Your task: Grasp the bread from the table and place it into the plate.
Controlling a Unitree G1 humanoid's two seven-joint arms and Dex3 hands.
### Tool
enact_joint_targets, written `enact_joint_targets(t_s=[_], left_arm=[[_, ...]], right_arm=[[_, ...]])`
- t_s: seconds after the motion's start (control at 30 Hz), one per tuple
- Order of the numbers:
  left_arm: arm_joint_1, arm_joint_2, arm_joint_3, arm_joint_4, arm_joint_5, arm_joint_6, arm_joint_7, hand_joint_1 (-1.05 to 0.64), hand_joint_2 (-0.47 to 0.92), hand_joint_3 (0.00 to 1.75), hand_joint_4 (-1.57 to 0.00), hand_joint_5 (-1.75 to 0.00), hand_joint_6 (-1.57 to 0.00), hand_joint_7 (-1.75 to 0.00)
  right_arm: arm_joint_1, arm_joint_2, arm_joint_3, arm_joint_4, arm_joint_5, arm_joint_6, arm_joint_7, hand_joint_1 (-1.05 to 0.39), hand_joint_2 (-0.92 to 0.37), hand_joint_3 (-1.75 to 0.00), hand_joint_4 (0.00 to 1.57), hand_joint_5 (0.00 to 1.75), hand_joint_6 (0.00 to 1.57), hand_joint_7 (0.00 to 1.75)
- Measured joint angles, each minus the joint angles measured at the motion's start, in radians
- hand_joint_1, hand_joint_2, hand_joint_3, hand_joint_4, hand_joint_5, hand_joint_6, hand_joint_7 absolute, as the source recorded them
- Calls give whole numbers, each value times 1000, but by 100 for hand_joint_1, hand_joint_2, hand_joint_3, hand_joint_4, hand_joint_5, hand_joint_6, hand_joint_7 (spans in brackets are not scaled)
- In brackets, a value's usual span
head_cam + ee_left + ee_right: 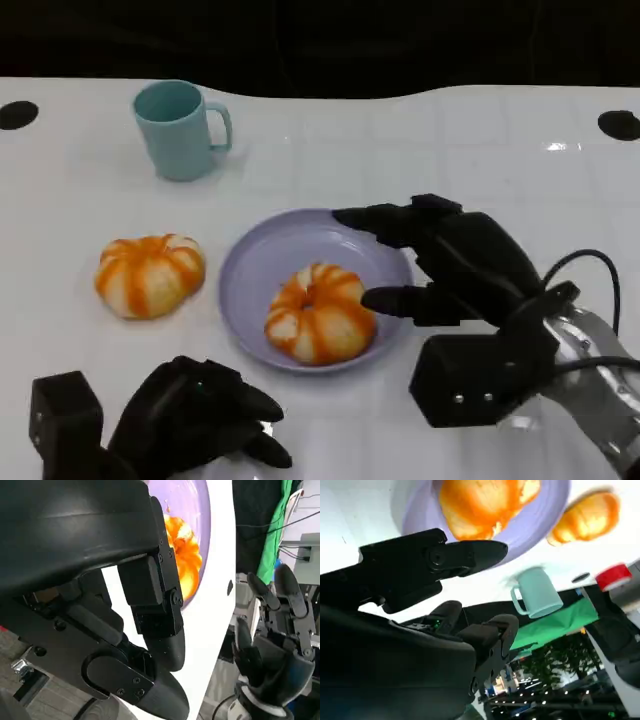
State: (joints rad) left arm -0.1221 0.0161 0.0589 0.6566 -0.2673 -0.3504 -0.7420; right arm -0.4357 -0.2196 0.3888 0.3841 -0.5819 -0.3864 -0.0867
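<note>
Beyond the left hand (pixel 200 415), whose fingers curl in on nothing, a second bread (pixel 149 274) sits on the table (pixel 480 150). Further right, the bread (pixel 318 312) lies in the plate (pixel 250 270) (lavender), just beside the right hand (pixel 440 260), fingers spread and holding nothing.

Head looks down; both wrists share plate (pixel 245 285).

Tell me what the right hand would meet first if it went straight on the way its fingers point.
Probably the bread on the plate: the right hand points at it, fingers apart.
</note>
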Motion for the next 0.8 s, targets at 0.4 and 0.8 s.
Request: enact_joint_targets(t_s=[0.4,0.8], left_arm=[[-3,-6,-2,2,1,-1,3,-105,76,0,-157,-24,-157,-2],[-11,-12,-1,9,0,-8,4,-105,75,0,-157,-24,-157,-3]], right_arm=[[200,-23,-122,-139,329,-86,178,-48,-92,-21,60,169,49,135],[414,-28,-245,-325,627,6,383,-40,-92,-23,69,175,50,174]])
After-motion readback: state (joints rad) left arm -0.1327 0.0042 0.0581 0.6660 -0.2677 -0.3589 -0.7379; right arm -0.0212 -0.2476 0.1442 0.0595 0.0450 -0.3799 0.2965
